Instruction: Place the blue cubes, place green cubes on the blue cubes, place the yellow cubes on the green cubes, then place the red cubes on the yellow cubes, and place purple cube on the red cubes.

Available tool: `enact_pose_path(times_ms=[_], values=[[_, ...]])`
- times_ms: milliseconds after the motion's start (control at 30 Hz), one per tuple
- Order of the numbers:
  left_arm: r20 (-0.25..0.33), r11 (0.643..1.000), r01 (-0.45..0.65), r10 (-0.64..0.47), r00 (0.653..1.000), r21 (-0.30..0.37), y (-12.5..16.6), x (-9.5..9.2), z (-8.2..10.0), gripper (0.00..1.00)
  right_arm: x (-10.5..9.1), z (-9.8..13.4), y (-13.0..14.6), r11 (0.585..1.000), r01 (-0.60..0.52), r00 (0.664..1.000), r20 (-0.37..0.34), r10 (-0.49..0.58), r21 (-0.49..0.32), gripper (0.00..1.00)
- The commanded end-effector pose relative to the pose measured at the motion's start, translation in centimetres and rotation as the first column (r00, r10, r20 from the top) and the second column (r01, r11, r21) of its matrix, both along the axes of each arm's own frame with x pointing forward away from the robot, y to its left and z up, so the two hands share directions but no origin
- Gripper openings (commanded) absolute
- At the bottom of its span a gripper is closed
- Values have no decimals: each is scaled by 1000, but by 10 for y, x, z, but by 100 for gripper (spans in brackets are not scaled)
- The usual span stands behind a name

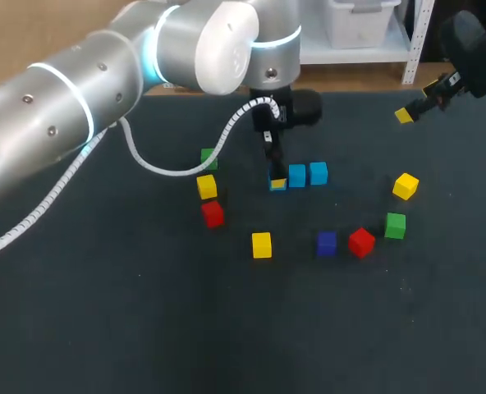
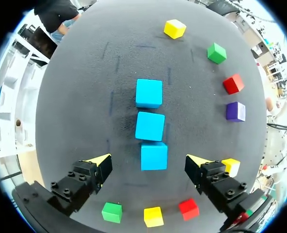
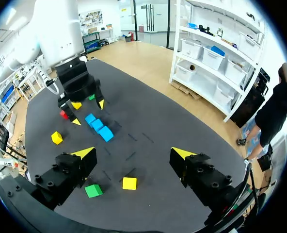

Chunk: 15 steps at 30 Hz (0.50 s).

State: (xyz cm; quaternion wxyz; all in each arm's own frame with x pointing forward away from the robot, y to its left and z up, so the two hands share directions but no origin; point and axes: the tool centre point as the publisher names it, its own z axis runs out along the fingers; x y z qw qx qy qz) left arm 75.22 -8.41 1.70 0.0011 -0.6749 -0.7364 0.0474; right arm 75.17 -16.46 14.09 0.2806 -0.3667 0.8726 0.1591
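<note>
The left gripper (image 2: 148, 162) hangs released over the middle of the table (image 1: 144, 328), a little toward the far edge; its yellow-tipped fingers (image 2: 101, 161) stand wide apart on either side of the first blue cube (image 2: 154, 156), with a gap showing on each side; nothing is gripped. From that cube the second blue cube (image 2: 150, 125) and the third blue cube (image 2: 149, 92) run on in a close, nearly straight row toward the right edge; whether the three touch I cannot tell.

On the left side of the row, the left green cube (image 1: 208, 158), the left yellow cube (image 1: 207, 186) and the left red cube (image 1: 213, 214) lie in a short line running from the far edge toward the near edge, each near the next; the near yellow cube (image 1: 262, 245) sits alone on the near side of the row; the purple cube (image 1: 326, 243) lies just beside the right red cube (image 1: 361, 242). Farther toward the right edge are the right green cube (image 1: 395, 225) and, beyond it, the right yellow cube (image 1: 405, 185). All the cubes rest singly on the table; none is stacked.

The right gripper (image 3: 132, 153) hovers near the far right corner, well apart from the row; its fingers are spread and hold nothing.
</note>
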Motion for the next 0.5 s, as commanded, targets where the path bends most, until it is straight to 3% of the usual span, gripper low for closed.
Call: enact_pose_path(times_ms=[33, 233, 500], values=[[35, 999, -21, 22, 999, -31, 12, -8, 8, 100, 0, 0, 0, 1000, -1, 1000, 2, 1, 1, 100], [68, 990, -96, 104, 992, -103, 27, -11, 30, 100, 0, 0, 0, 1000, -1, 1000, 2, 1, 1, 100], [88, 941, -235, 263, 961, -242, 57, -19, 71, 100, 0, 0, 0, 1000, -1, 1000, 2, 1, 1, 100]])
